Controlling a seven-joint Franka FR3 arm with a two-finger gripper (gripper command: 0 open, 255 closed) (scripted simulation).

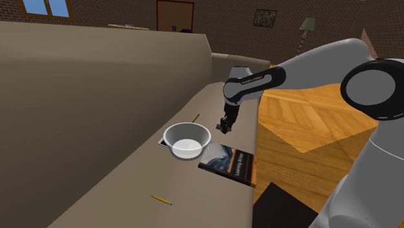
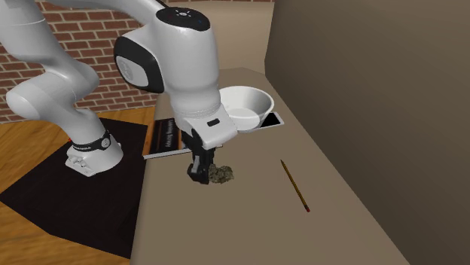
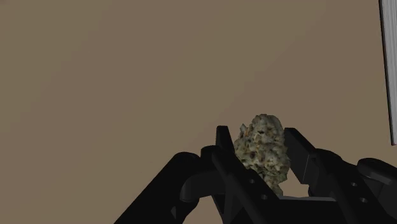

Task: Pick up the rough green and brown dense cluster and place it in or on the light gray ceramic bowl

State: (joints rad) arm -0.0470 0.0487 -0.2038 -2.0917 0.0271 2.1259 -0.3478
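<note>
The gripper [image 2: 202,172] is clenched on the mottled green-brown cluster [image 2: 223,175]. In the wrist view both black fingers [image 3: 224,145] press against the sides of the cluster [image 3: 262,149]. The cluster sits low over the tan surface [image 2: 248,222], well in from that surface's edge on the arm's side. Whether it rests on the surface or hangs just clear cannot be settled from these angles. The pale bowl [image 2: 256,117] stands upright farther along the surface, apart from the cluster, with a bare strip between them. A book [image 1: 228,165] lies at the surface's outer edge, just beside the bowl [image 1: 188,153]. A pencil [image 2: 295,186] lies between the cluster and the tall back panel [image 2: 361,90], with bare surface around it.
</note>
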